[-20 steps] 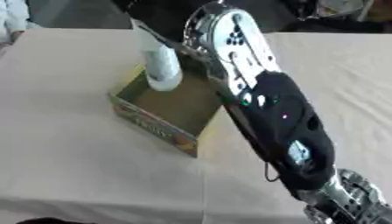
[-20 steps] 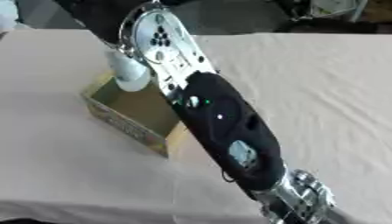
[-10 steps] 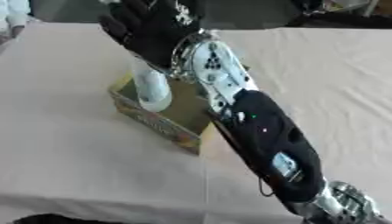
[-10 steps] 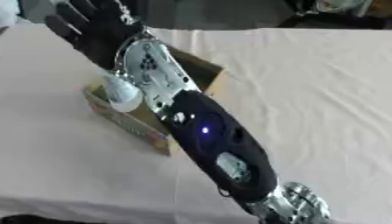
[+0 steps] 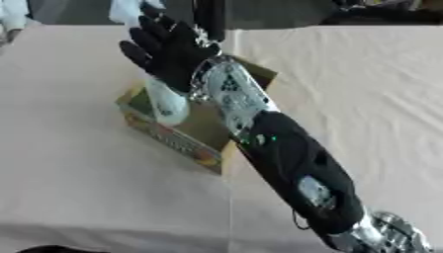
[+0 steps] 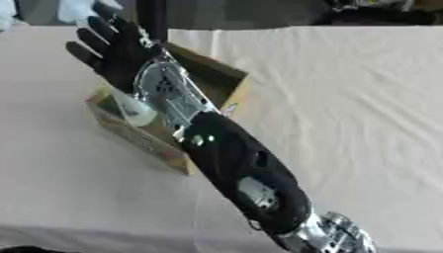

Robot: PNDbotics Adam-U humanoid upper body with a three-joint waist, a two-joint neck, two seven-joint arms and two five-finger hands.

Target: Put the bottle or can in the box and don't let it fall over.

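- The table [image 5: 78, 188] carried a pale cloth; an open cardboard box [image 5: 173, 141] sat on it toward the far left portion, well in from the near edge.
- A whitish bottle [image 5: 166, 101] hung from the right robot hand, its base inside the box at its left end, roughly upright, with its middle hidden behind the robot hand and its top showing beyond the fingers.
- The right robot hand [image 5: 169, 49] was raised over the far left part of the box, fingers straight and spread apart, holding the bottle.
- Its arm [image 5: 286, 163] ran from the near right corner diagonally across the box.
- No left robot hand was seen.
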